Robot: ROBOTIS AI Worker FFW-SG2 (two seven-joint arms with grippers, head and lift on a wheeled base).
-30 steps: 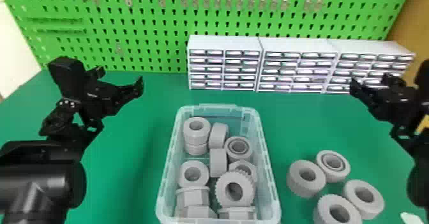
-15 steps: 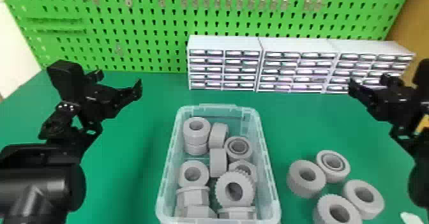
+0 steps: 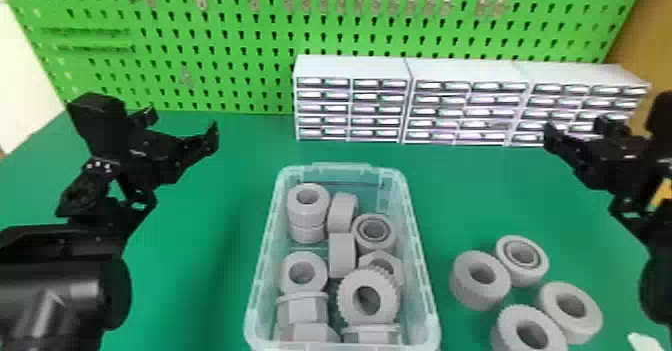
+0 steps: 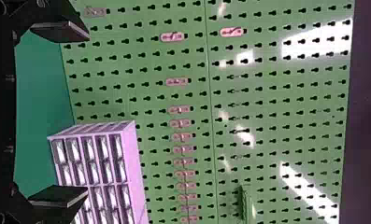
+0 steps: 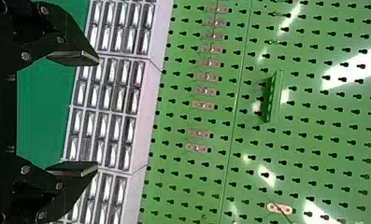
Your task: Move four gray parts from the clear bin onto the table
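In the head view, the left gripper [image 3: 184,122] hangs over the left side of the green table [image 3: 240,150], its two fingers spread wide with nothing between them; it sits slightly farther out to the left than in the earlier frames. The right gripper [image 3: 577,127] is above the table's right side, in front of the drawer cabinets [image 3: 465,70], also spread wide and empty, in the same place as before. The clear bin [image 3: 425,275] stands on the table between the arms, in the same place as earlier, with its gray parts [image 3: 307,202] unchanged: plain rings, hexagonal pieces and a toothed ring, some stacked or standing on edge. Four loose parts [image 3: 481,280] lie close together on the table to the right of the bin, exactly as they lay before. In the left wrist view, the left gripper [image 4: 87,114] has its fingers far apart, holding nothing, with a drawer cabinet and the green pegboard [image 4: 267,116] beyond. In the right wrist view, the right gripper [image 5: 97,113] is likewise wide and empty, with the cabinets and pegboard beyond the fingers.
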